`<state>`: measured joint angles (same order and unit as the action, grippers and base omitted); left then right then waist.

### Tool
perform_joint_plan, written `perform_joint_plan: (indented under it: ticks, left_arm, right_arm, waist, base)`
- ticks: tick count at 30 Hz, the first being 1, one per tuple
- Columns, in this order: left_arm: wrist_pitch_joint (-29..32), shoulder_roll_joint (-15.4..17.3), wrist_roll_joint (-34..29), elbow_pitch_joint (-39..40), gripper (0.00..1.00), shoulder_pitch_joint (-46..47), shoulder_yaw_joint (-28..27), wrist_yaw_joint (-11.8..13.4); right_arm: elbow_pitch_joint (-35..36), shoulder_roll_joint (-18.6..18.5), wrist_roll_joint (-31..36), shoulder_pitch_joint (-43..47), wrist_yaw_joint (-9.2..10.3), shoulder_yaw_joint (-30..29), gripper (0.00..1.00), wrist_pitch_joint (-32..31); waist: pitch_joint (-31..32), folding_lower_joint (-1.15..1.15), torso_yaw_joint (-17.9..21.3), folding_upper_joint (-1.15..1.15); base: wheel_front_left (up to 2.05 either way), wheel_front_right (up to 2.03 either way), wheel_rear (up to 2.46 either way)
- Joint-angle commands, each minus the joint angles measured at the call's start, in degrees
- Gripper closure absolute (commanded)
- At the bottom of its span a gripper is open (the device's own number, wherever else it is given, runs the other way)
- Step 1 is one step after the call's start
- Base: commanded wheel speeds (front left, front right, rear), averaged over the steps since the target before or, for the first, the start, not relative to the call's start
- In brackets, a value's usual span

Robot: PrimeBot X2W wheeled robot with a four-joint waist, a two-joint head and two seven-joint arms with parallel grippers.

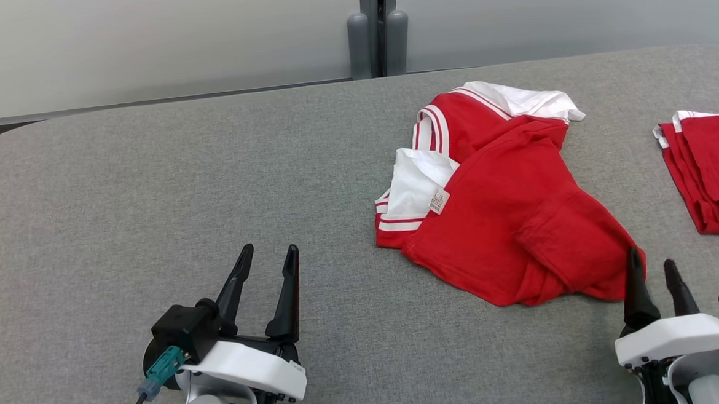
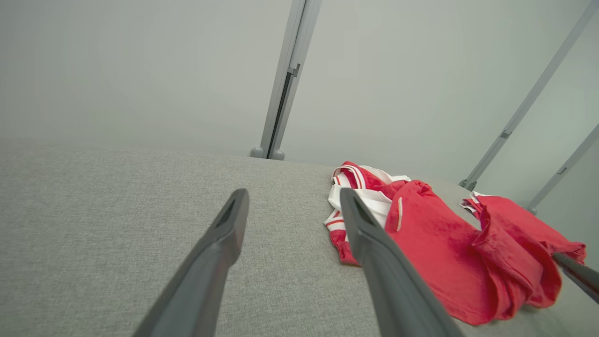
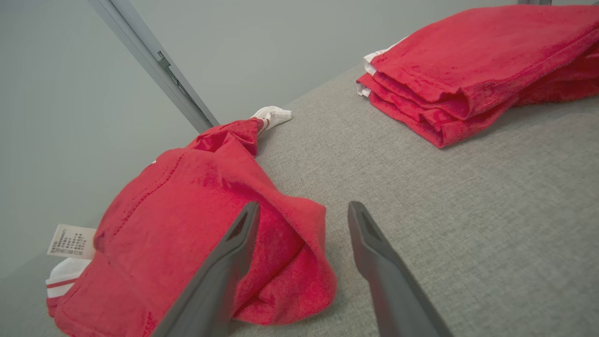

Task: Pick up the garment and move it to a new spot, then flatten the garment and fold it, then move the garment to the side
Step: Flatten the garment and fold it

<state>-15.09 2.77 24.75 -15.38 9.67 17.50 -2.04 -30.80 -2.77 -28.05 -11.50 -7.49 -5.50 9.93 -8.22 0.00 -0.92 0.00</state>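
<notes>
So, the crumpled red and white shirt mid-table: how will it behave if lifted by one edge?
Probably floppy: the crumpled garment lies in soft humps and folds, so it should drape and sag. It looks thin and light. Pushed, it would likely bunch rather than slide on the textured grey table cover.

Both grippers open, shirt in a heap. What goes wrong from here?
1. The crumpled garment lies in overlapping folds; the right gripper, open at its near corner, may pinch several layers.
2. The folded stack sits close on the right; a drag that way could disturb it.
3. The left gripper is well off the cloth; a one-handed lift would likely leave it bunched.
</notes>
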Motion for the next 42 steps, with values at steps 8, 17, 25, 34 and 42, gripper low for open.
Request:
perform_joint_plan:
  ticks: [8, 17, 25, 34, 42]
  left_arm:
    - [-0.07, 0.25, 0.08, -0.35, 0.0, 0.25, 0.22, -0.17]
    - [-0.06, 0.24, 0.88, -0.1, 0.0, -0.85, 1.02, -0.1]
    - [-0.07, 0.26, 1.27, 0.29, 0.0, -1.66, 1.66, 0.42]
    - [-0.07, 0.23, 2.0, 0.65, 0.0, -0.14, 2.94, 0.51]
    - [-0.07, 0.24, 2.9, 0.46, 0.0, 0.62, 4.36, 0.82]
  right_arm:
    - [11.74, -0.12, 12.33, 0.28, -0.02, 2.7, 0.0, 3.32]
    - [18.99, -4.55, 23.97, 2.36, 0.0, 17.03, 0.0, -0.25]
    - [13.91, -4.59, 26.19, 0.08, 0.0, 21.25, 0.0, -3.31]
    - [2.13, -4.73, 28.4, -5.58, 0.0, 21.79, 0.0, -8.28]
    - [-5.36, -4.16, 28.95, -9.16, 0.0, 22.0, 0.27, -6.69]
  waist:
    - [0.69, 0.0, -1.41, 0.0]
    - [2.25, 0.0, -6.25, 0.0]
    - [2.07, 0.0, -10.22, 0.0]
    - [-1.48, 0.0, -13.35, 0.0]
    - [-3.22, 0.0, -14.56, 0.0]
  base:
    - [0.0, 0.0, 0.0]
    - [0.0, 0.0, 0.0]
    - [0.0, 0.0, 0.0]
    - [0.0, 0.0, 0.0]
    - [0.0, 0.0, 0.0]
